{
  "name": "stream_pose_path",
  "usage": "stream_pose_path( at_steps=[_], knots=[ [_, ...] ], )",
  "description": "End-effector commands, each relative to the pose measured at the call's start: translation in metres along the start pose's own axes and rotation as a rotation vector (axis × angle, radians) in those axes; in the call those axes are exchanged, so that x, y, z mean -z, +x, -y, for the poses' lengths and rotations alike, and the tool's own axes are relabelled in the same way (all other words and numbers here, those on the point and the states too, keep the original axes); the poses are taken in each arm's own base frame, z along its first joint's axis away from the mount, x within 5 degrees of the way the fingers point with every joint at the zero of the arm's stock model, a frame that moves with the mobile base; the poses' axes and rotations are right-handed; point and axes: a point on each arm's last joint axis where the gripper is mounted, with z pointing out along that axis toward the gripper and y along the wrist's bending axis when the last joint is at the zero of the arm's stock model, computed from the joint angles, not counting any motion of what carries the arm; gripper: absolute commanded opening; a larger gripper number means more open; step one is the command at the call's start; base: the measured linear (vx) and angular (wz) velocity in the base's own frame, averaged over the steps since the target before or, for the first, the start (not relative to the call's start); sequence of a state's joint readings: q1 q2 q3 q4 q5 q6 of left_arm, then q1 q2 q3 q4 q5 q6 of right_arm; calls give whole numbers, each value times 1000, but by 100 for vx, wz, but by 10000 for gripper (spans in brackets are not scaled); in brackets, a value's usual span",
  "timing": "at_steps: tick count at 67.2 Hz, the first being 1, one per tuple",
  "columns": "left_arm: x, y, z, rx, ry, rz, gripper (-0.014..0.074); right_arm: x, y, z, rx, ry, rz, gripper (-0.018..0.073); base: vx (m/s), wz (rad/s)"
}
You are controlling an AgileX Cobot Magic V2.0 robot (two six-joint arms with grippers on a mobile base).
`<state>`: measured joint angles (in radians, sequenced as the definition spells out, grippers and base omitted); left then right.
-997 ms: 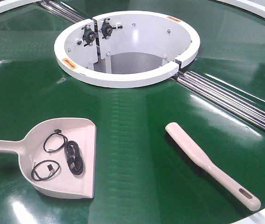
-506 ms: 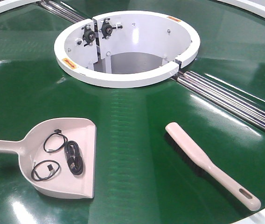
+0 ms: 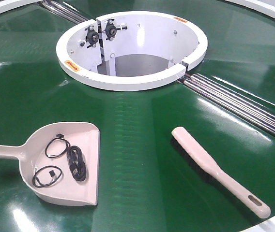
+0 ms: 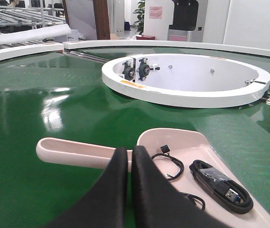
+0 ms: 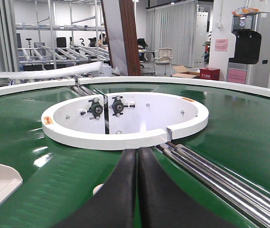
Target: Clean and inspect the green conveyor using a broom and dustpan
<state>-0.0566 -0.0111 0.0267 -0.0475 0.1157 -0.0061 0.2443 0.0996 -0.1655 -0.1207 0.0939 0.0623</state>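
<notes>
Nothing had shifted across the earlier front pictures: on the green conveyor (image 3: 142,193) the dustpan (image 3: 86,137) lay at the left with three coiled black cables (image 3: 76,163) in its scoop, and the broom (image 3: 215,171) lay well apart to the right, handle toward the near edge. No arm showed in that view.

From the left wrist, the left gripper (image 4: 129,156) hung level above the table, short of the dustpan and well clear of its handle, its dark fingers (image 4: 116,173) pressed together and holding nothing.

From the right wrist, the right gripper (image 5: 138,156) was likewise closed and empty, facing the white ring (image 5: 125,137) beside the steel rails (image 5: 211,173).

Judged from this, a careless lift could tip the pan and spill the cables; closed fingers would push the handle rather than grasp it.
</notes>
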Motion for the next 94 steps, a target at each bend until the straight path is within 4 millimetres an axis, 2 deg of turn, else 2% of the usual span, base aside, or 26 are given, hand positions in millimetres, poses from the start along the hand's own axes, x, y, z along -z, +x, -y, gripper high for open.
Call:
stream_pose_path(
  at_steps=[1, 18, 23, 35, 44, 49, 94],
  knots=[
    [0, 2, 0, 16, 0, 63, -7, 0, -17, 0, 7, 1, 92, -10, 0, 0],
    [0, 2, 0, 16, 0, 63, -7, 0, -14, 0, 11, 3, 85, -10, 0, 0],
    [0, 2, 0, 16, 0, 63, -7, -2, -5, 2, 44, 34, 53, -10, 0, 0],
    [0, 2, 0, 16, 0, 63, -7, -5, 36, 7, 2, 148, -10, -10, 0, 0],
    [0, 2, 0, 16, 0, 63, -7, 2, 49, 6, 5, 154, 34, -10, 0, 0],
    [0, 2, 0, 16, 0, 63, -7, 7, 50, 5, 2, 159, 52, -10, 0, 0],
    [0, 2, 0, 16, 0, 62, -6, 6, 51, 5, -1, 160, 42, -10, 0, 0]
  ],
)
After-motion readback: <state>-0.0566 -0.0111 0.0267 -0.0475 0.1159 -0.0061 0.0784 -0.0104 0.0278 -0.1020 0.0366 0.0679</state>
